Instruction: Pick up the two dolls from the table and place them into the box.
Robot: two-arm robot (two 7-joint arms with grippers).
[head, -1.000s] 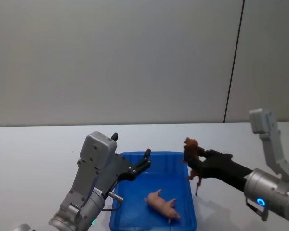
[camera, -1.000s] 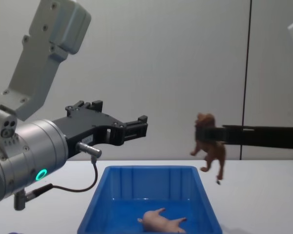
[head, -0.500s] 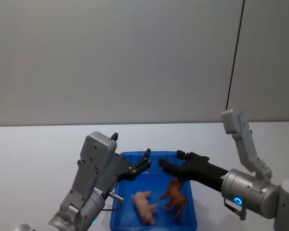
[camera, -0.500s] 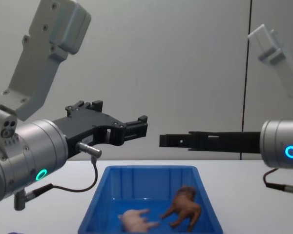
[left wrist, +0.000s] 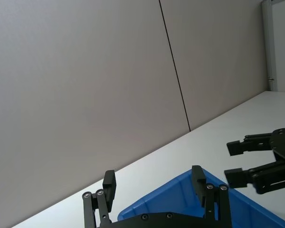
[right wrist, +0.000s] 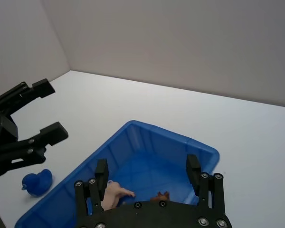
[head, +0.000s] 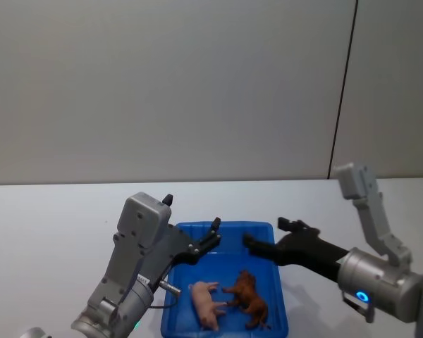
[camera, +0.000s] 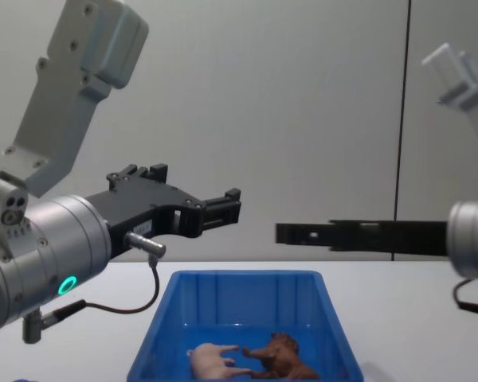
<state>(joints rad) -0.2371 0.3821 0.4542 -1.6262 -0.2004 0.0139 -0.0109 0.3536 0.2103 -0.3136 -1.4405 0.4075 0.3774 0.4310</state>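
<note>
The blue box (head: 264,227) stands on the white table (head: 49,218) in front of me. Inside it lie both dolls, touching: the pale pink pig (head: 204,304) on its side and the reddish-brown lion (head: 248,299) to its right. The chest view shows the pig (camera: 211,360) and the lion (camera: 280,356) on the box floor. My left gripper (head: 215,236) hangs open above the box's left rim, holding nothing. Above the far right rim my right gripper (head: 266,232) is open and empty. Between the fingers in the right wrist view lie the pig (right wrist: 115,194) and the lion (right wrist: 160,195).
A small blue duck toy (right wrist: 36,182) sits on the table beside the box, on my left arm's side. A grey wall with a dark vertical seam (head: 342,91) stands behind the table. White tabletop stretches to both sides of the box.
A second ago my right gripper held the lion above the box's right rim. It opened, the lion dropped in beside the pig, the pig shifted left, and the right gripper drew back rightwards.
</note>
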